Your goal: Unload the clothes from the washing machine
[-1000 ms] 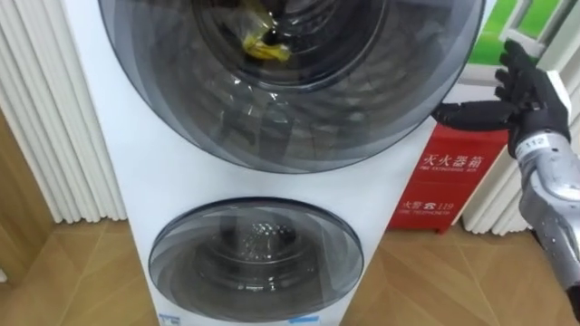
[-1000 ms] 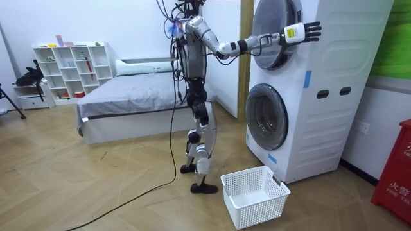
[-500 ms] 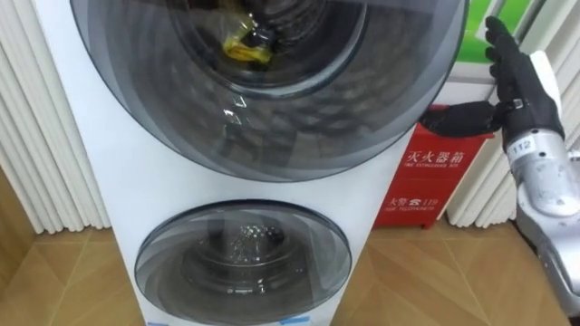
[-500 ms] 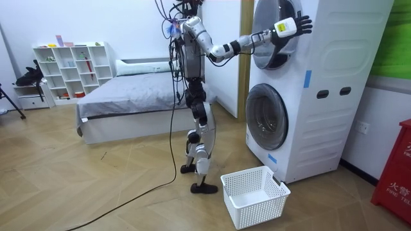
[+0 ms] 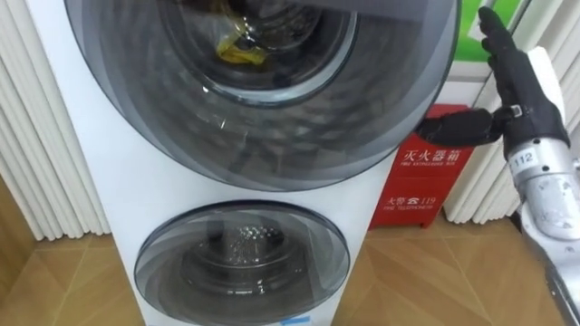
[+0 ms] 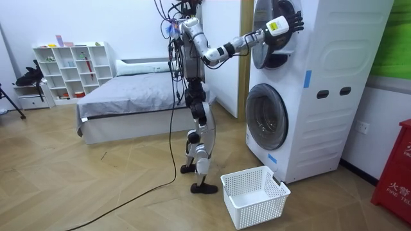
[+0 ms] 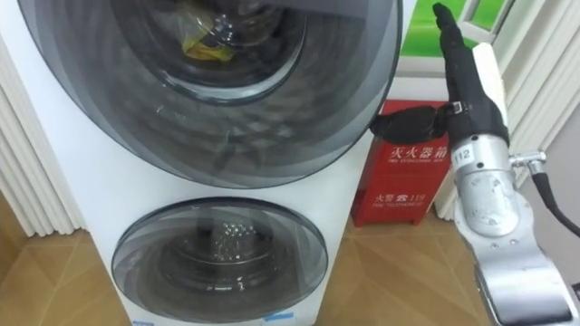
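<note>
A yellow cloth lies inside the upper drum, seen through the dark round glass of the upper door. My right hand is raised at that door's right rim. Its fingers point forward and slightly up and its thumb reaches to the rim's edge, so the hand is open and holds nothing. In the room view I stand upright before the stacked white washing machine, with my right hand at the upper door. In the right eye view the yellow cloth shows at the top, left of my right hand.
The lower door is shut, with a bare drum behind it. A red box stands to the machine's right, and white pleated curtains hang on both sides. A white laundry basket sits on the floor by my feet. A bed is behind me.
My right hand has moved from beyond the door's right side in to its rim and a little higher. The eye view has shifted slightly.
</note>
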